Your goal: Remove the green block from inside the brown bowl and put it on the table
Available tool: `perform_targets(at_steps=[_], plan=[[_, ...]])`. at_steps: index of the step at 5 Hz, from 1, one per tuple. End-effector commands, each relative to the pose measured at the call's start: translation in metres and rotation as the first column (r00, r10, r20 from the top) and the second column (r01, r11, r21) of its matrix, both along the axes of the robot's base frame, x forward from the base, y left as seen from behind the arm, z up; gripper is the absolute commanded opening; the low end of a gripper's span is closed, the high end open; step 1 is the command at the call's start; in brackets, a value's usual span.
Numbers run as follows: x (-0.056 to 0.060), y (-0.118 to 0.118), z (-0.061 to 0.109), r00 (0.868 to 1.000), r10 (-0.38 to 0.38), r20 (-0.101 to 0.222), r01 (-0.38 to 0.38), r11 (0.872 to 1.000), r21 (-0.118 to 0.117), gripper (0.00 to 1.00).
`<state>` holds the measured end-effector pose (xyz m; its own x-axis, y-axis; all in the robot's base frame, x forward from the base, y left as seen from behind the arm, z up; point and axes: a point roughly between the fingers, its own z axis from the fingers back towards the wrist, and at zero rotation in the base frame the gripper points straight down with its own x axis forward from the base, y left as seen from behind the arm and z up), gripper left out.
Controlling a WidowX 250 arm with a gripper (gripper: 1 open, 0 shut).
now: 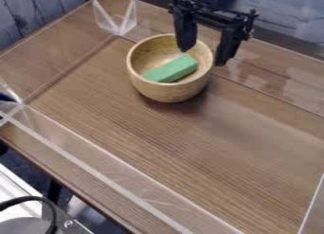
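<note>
The green block (pixel 171 69) lies inside the brown bowl (pixel 142 77), resting tilted on the bowl's inner floor, its long side running from about 8 o'clock up toward 2 o'clock. It sits a little toward the 6 o'clock side of the hollow, and its upper end lies close to the inner wall at 3 o'clock.

The bowl stands upright on the bench (pixel 165 153), in the far half of the wood-grain surface, toward 12 o'clock from the middle. Low clear plastic walls (pixel 76 148) edge the bench.

The tool (pixel 207 46) hangs over the bowl's rim at about 1 o'clock, pointing straight down. Its two dark fingers (pixel 187 31) are spread wide, one over the bowl's back rim and the other outside the bowl toward 3 o'clock, so the rim lies between them. Nothing is held between the fingers, and they are apart from the block. Whether either fingertip touches the bowl's rim cannot be told from this angle.
</note>
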<state>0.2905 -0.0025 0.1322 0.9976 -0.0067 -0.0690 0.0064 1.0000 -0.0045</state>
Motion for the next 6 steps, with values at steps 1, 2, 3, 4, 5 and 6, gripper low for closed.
perform_targets(at_steps=[1,2,3,4,5,6], plan=[[0.002,0.012,-0.009,1.0,0.004,-0.012,-0.004,1.0,0.014,1.0],[-0.003,0.024,-0.022,0.999,0.0,-0.038,0.001,1.0,0.028,1.0],[-0.006,0.037,-0.028,1.0,-0.006,-0.021,0.007,1.0,0.02,1.0],[-0.007,0.052,-0.031,1.0,-0.004,-0.005,0.004,1.0,0.02,1.0],[-0.004,0.062,-0.035,1.0,0.014,0.008,-0.014,1.0,0.019,1.0],[0.002,0.066,-0.043,1.0,0.019,0.016,-0.02,1.0,0.021,1.0]])
